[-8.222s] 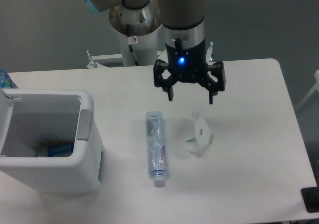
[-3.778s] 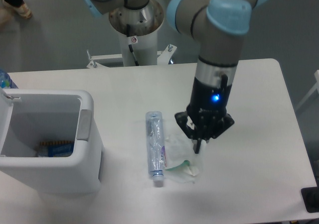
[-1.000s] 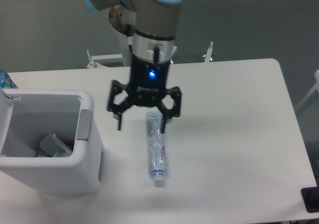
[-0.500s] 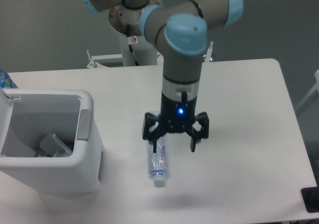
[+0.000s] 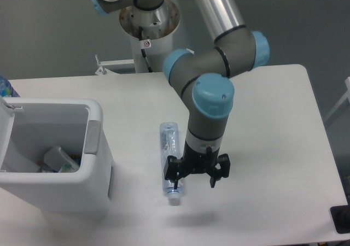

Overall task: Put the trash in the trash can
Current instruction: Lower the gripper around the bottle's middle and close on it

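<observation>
Gripper (image 5: 194, 181) low over table (image 5: 273, 147), fingers spread wide and holding nothing, one fingertip at the bottle's (image 5: 170, 150) lower end near the white cap, the other off to the side over bare tabletop. Bottle lies flat, lengthwise, cap end toward the camera, well apart from trash can (image 5: 93, 164) at the table's near corner on the other side. Crumpled white paper packet (image 5: 61, 159) sits inside the trash can with other scraps.

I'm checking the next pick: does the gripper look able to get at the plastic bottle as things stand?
Probably yes. The gripper is open, low over the cap end of the plastic bottle, which lies flat on the table with nothing on it or crowding it. The jaws sit off to its right.
</observation>
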Tool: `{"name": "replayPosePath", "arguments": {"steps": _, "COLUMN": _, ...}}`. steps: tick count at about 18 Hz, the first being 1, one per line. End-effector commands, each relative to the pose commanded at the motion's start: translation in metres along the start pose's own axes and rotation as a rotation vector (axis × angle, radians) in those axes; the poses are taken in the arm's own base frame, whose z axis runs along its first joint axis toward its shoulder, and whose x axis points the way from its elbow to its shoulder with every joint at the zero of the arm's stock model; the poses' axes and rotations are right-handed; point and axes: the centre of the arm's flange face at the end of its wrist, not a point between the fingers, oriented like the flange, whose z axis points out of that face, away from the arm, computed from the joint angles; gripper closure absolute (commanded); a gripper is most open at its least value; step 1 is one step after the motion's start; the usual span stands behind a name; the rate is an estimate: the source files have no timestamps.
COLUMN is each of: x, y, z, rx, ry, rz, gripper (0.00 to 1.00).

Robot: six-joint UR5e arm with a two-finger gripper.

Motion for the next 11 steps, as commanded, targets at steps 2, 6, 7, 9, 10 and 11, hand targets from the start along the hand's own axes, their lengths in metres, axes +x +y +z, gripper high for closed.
{"name": "replayPosePath", "arguments": {"steps": 2, "x": 0.004, "y": 0.0, "z": 0.014, "rx": -0.017, "ry": 0.006, "rz": 0.01, "gripper": 0.0}}
{"name": "replayPosePath", "arguments": {"steps": 6, "x": 0.012, "y": 0.0, "z": 0.033, "rx": -0.042, "ry": 0.02, "rz": 0.023, "gripper": 0.0}}
{"name": "replayPosePath", "arguments": {"steps": 7, "x": 0.013, "y": 0.001, "z": 0.036, "rx": -0.047, "ry": 0.022, "rz": 0.023, "gripper": 0.0}}
{"name": "replayPosePath", "arguments": {"steps": 9, "x": 0.012, "y": 0.002, "z": 0.047, "rx": -0.06, "ry": 0.027, "rz": 0.019, "gripper": 0.0}}
{"name": "replayPosePath", "arguments": {"steps": 10, "x": 0.013, "y": 0.002, "z": 0.05, "rx": -0.065, "ry": 0.027, "rz": 0.017, "gripper": 0.0}}
{"name": "replayPosePath", "arguments": {"steps": 11, "x": 0.012, "y": 0.003, "z": 0.056, "rx": -0.074, "ry": 0.03, "rz": 0.012, "gripper": 0.0}}
